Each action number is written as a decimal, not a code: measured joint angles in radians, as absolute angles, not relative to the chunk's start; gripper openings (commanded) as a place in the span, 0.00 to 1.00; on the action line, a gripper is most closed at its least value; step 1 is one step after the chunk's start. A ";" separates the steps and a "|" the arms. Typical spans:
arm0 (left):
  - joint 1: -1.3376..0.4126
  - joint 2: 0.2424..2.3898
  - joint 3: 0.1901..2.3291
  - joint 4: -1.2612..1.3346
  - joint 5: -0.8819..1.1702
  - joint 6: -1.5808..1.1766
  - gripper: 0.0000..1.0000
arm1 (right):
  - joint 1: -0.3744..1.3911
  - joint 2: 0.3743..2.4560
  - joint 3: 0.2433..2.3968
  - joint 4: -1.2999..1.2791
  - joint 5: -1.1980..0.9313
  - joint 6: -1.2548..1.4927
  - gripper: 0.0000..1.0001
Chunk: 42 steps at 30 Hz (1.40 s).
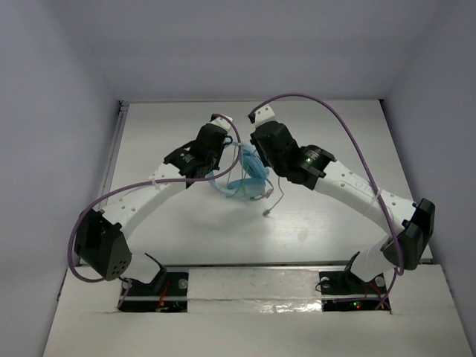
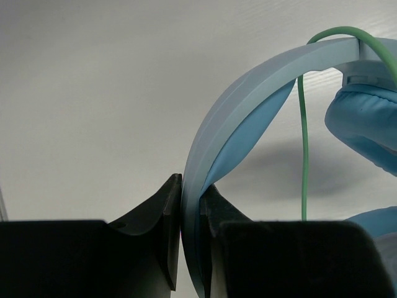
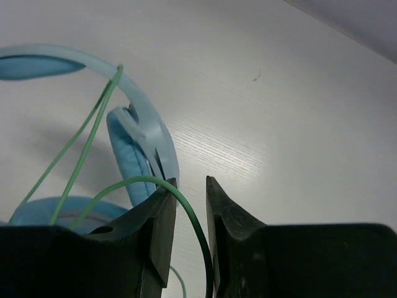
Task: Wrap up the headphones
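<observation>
The light blue headphones (image 1: 245,178) hang above the middle of the table between my two grippers. My left gripper (image 1: 225,151) is shut on the headband (image 2: 248,93); the band runs up between the fingertips (image 2: 191,192), with an ear cup (image 2: 366,124) to the right. The thin green cord (image 2: 303,149) hangs across the band. My right gripper (image 1: 258,146) is slightly open (image 3: 191,183). The cord (image 3: 193,217) loops over the left fingertip and runs down between the jaws, unclamped. An ear cup (image 3: 127,155) sits just left of it. The cord's loose end (image 1: 269,212) dangles towards the table.
White table top (image 1: 320,134) with grey walls at back and sides. Thick purple robot cables (image 1: 327,104) arc over the right arm and loop by the left arm's base (image 1: 78,245). The arm bases stand at the near edge.
</observation>
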State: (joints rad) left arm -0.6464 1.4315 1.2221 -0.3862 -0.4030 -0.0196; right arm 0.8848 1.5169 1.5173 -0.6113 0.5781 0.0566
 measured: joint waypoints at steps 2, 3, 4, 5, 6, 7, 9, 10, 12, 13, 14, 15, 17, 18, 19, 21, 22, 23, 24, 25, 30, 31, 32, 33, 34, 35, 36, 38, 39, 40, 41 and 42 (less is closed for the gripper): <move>-0.646 1.414 1.217 -0.399 -0.355 -0.022 0.00 | 0.882 1.517 1.505 -0.579 0.587 0.056 0.30; -0.646 1.402 1.217 -0.405 -0.329 -0.023 0.00 | 0.882 1.517 1.494 -0.560 0.588 0.056 0.29; -0.646 1.390 1.217 -0.410 -0.301 -0.023 0.00 | 0.878 1.517 1.483 -0.545 0.590 0.056 0.29; -0.646 1.378 1.217 -0.412 -0.279 -0.024 0.00 | 0.873 1.517 1.472 -0.530 0.591 0.057 0.26; -0.646 1.362 1.217 -0.415 -0.253 -0.025 0.00 | 0.868 1.517 1.465 -0.518 0.591 0.057 0.25; -0.646 1.347 1.217 -0.417 -0.229 -0.027 0.00 | 0.859 1.517 1.457 -0.505 0.590 0.057 0.23; -0.646 1.317 1.218 -0.417 -0.186 -0.028 0.00 | 0.838 1.517 1.448 -0.485 0.585 0.057 0.22; -0.646 1.303 1.218 -0.417 -0.166 -0.030 0.00 | 0.826 1.517 1.445 -0.475 0.580 0.057 0.21; -0.646 1.283 1.219 -0.417 -0.137 -0.031 0.00 | 0.801 1.517 1.443 -0.455 0.564 0.057 0.21; -0.646 1.279 1.220 -0.418 -0.123 -0.031 0.00 | 0.791 1.517 1.443 -0.448 0.555 0.057 0.21; -0.646 1.278 1.223 -0.418 -0.114 -0.031 0.00 | 0.781 1.517 1.443 -0.439 0.545 0.057 0.21; -0.646 1.278 1.224 -0.419 -0.105 -0.031 0.00 | 0.773 1.517 1.443 -0.431 0.537 0.056 0.21; -0.646 1.279 1.224 -0.424 -0.098 -0.031 0.00 | 0.762 1.517 1.443 -0.425 0.524 0.055 0.21; -0.646 1.279 1.224 -0.427 -0.096 -0.031 0.00 | 0.760 1.517 1.443 -0.421 0.517 0.052 0.21; -0.646 1.281 1.224 -0.430 -0.093 -0.031 0.00 | 0.759 1.517 1.444 -0.416 0.512 0.048 0.21; -0.645 1.284 1.224 -0.435 -0.080 -0.030 0.00 | 0.759 1.517 1.447 -0.406 0.496 0.040 0.21; -0.645 1.286 1.224 -0.436 -0.070 -0.031 0.00 | 0.758 1.520 1.451 -0.403 0.490 0.038 0.22; -0.644 1.287 1.224 -0.436 -0.056 -0.030 0.00 | 0.757 1.526 1.460 -0.402 0.485 0.031 0.23; -0.644 1.288 1.224 -0.436 -0.039 -0.030 0.00 | 0.756 1.537 1.472 -0.400 0.482 0.021 0.24; -0.643 1.288 1.224 -0.435 -0.025 -0.030 0.00 | 0.755 1.551 1.485 -0.399 0.479 0.013 0.25; -0.642 1.287 1.224 -0.439 0.056 -0.014 0.00 | 0.728 1.604 1.490 -0.366 0.446 -0.003 0.33; -0.642 1.287 1.224 -0.439 0.070 -0.009 0.00 | 0.718 1.607 1.485 -0.362 0.442 -0.003 0.33; -0.642 1.287 1.224 -0.439 0.080 -0.008 0.00 | 0.709 1.609 1.474 -0.349 0.439 0.001 0.33; -0.641 1.287 1.225 -0.440 0.088 -0.008 0.00 | 0.700 1.609 1.459 -0.337 0.437 0.009 0.33; -0.638 1.287 1.226 -0.440 0.096 -0.008 0.00 | 0.693 1.605 1.443 -0.324 0.435 0.019 0.33; -0.636 1.287 1.228 -0.442 0.103 -0.008 0.00 | 0.685 1.599 1.420 -0.309 0.429 0.030 0.31; -0.632 1.287 1.231 -0.445 0.109 -0.008 0.00 | 0.678 1.588 1.394 -0.293 0.424 0.042 0.30; -0.618 1.287 1.234 -0.447 0.125 -0.008 0.00 | 0.671 1.556 1.334 -0.263 0.411 0.068 0.27; -0.611 1.285 1.235 -0.447 0.135 -0.009 0.00 | 0.667 1.539 1.302 -0.246 0.404 0.084 0.26; -0.604 1.284 1.236 -0.447 0.144 -0.010 0.00 | 0.665 1.520 1.271 -0.225 0.397 0.099 0.26; -0.596 1.281 1.238 -0.447 0.151 -0.013 0.00 | 0.664 1.502 1.242 -0.212 0.388 0.112 0.23; -0.588 1.279 1.241 -0.447 0.150 -0.017 0.00 | 0.664 1.488 1.222 -0.203 0.382 0.123 0.20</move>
